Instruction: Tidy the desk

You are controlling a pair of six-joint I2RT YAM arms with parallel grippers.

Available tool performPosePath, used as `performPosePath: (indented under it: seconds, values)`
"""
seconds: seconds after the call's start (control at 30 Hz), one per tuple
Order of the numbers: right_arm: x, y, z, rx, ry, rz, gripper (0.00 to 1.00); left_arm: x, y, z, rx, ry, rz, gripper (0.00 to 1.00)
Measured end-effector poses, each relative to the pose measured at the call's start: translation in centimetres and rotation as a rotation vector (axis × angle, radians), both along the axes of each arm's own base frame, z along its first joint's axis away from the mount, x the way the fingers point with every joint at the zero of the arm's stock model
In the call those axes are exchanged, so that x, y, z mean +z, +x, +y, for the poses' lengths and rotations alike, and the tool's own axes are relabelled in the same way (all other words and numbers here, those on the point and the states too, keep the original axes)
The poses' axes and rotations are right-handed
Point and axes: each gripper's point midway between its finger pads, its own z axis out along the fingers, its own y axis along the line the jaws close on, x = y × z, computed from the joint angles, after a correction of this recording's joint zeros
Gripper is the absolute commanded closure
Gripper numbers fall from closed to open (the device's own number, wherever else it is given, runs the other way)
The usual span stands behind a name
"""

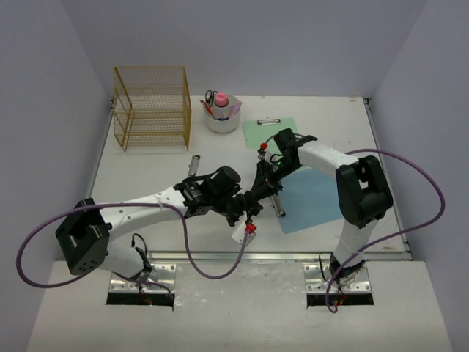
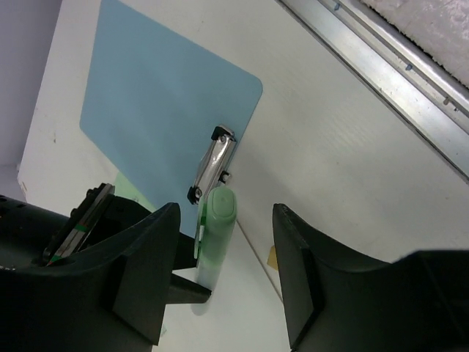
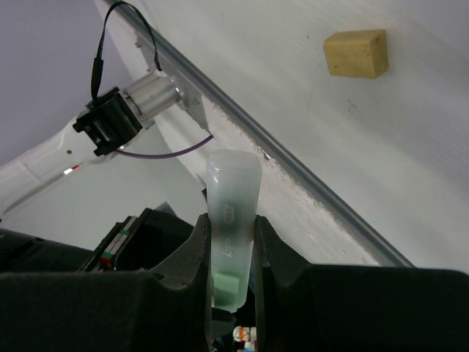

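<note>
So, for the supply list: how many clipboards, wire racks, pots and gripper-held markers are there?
Clipboards: 2, blue clipboard, green clipboard
Wire racks: 1, the yellow rack
Pots: 1, the white pot
Gripper-held markers: 1, the green marker in the right gripper
Total: 5

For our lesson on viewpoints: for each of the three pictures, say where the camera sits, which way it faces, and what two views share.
Top external: above and behind the robot, looking down on the desk; the left arm and right arm show.
Left wrist: on the left arm, looking down past the open left fingers at a blue clipboard.
Right wrist: on the right arm, facing the front rail; right fingers shut on a pale green tube.
Shared: both wrist views show that tube and the rail.
</note>
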Motion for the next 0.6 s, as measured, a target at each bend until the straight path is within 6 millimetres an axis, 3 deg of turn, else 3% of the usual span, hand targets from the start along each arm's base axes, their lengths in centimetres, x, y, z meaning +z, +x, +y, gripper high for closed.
performPosePath:
  seconds: [0.17, 0.23, 0.43, 0.5, 0.53, 0.6]
  values:
    - [0.1, -0.4, 0.1, -0.004, 0.014, 0.029, 1.0, -1.8, 0.8, -0.4, -0.03, 0.052, -0.028, 0.91]
    - [0.0, -0.5, 0.1, -0.003, 0.015, 0.033, 0.93, -1.4, 1.2, -1.0, -0.053, 0.036, -0.064, 1.0]
    - [0.3, -0.9, -0.1, 0.017, 0.039, 0.03, 0.21, -0.8, 1.6, -1.6, -0.043, 0.014, -0.083, 1.0]
    - [0.5, -0.7, -0.4, 0.023, 0.045, 0.025, 0.05, -0.3, 2.0, -1.8, -0.006, -0.004, -0.058, 1.0]
    - [0.7, -0.5, -0.5, 0.023, 0.048, 0.021, 0.03, -0.1, 2.3, -1.9, 0.02, -0.015, -0.036, 1.0]
    - [1.8, 1.8, -1.6, -0.015, 0.054, -0.029, 0.01, 1.3, 3.7, -2.4, 0.104, -0.051, 0.035, 1.0]
